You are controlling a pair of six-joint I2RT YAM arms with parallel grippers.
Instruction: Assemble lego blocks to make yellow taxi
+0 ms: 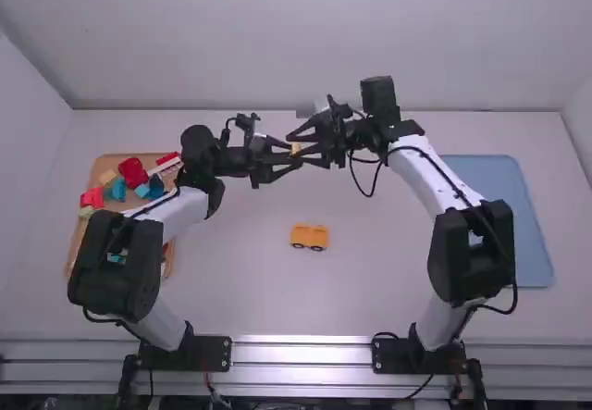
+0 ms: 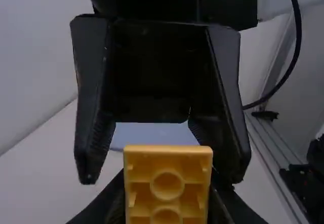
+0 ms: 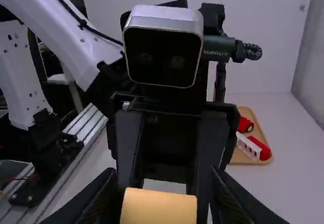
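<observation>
I have a small yellow plastic block (image 2: 168,153) held between the fingers of my left claw (image 1: 291,154), above the white counter (image 1: 250,285). My right claw (image 1: 298,147) faces it and is partly open, its fingers on either side of the block with a gap left at each side. Seen from my left wrist, the block shows a hollow face with round tubes inside; seen from my right wrist, it shows a plain face.

Nearer my bases than the claws, an orange-yellow wheeled piece (image 1: 309,236) sits on the counter, roughly midway between my two arms. Over on my left lies a tan wooden tray (image 1: 104,164) of loose plastic pieces, among them a red block (image 1: 132,172), some blue and teal ones, and a red-and-white piece (image 3: 255,146). On my right, partly behind my arm, a flat blue tray (image 1: 504,174) rests on the counter.
</observation>
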